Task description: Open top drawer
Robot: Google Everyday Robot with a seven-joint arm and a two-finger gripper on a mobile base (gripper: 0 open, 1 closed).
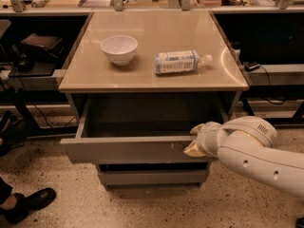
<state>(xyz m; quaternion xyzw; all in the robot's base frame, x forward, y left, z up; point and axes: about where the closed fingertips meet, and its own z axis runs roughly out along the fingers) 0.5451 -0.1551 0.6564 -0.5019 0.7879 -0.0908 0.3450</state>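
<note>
The wide grey top drawer [124, 149] with a flat handleless front stands partly open under the tan square tabletop [156, 30], its dark grey box interior showing behind the front panel. The white arm's cream-coloured gripper [195, 140] sits at the right end of that front, touching its upper edge just right of small pale scratches; the gripper is shut, but whether it has a hold cannot be told. Below the drawer a narrower grey drawer [152, 177] sits closed. On the tabletop a white round bowl [119, 48] stands left of a plastic bottle [178, 61] lying on its side. A black shoe [29, 203] rests on the speckled floor [142, 208] at lower left, well apart from the drawer.
</note>
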